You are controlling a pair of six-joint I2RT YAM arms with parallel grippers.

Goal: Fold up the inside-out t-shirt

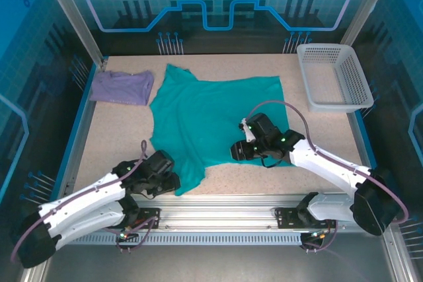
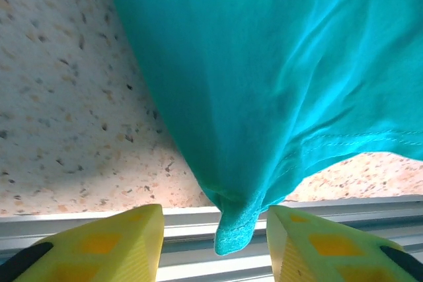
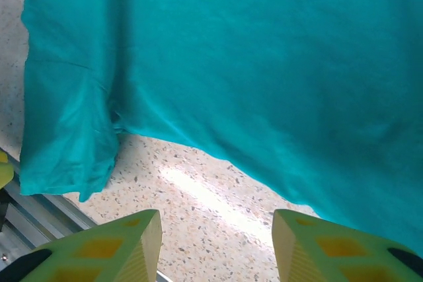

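Note:
The inside-out t-shirt (image 1: 211,120), teal-green, lies spread across the middle of the table. Its near left corner (image 2: 234,232) reaches the table's front rail and sits between the yellow fingers (image 2: 125,242) of my left gripper (image 2: 215,211). Those fingers stand apart with a gap on each side of the cloth, so the gripper is open. In the top view my left gripper (image 1: 173,179) is at that corner. My right gripper (image 1: 236,150) is over the shirt's near hem, open, with bare table (image 3: 218,203) between its fingers (image 3: 310,246) and the hem (image 3: 198,143) just beyond.
A small lavender shirt (image 1: 122,87) lies at the back left, close beside the teal shirt's sleeve. A white mesh basket (image 1: 334,77) stands at the back right. The metal front rail (image 2: 198,219) runs under my left gripper. Blue walls enclose the table.

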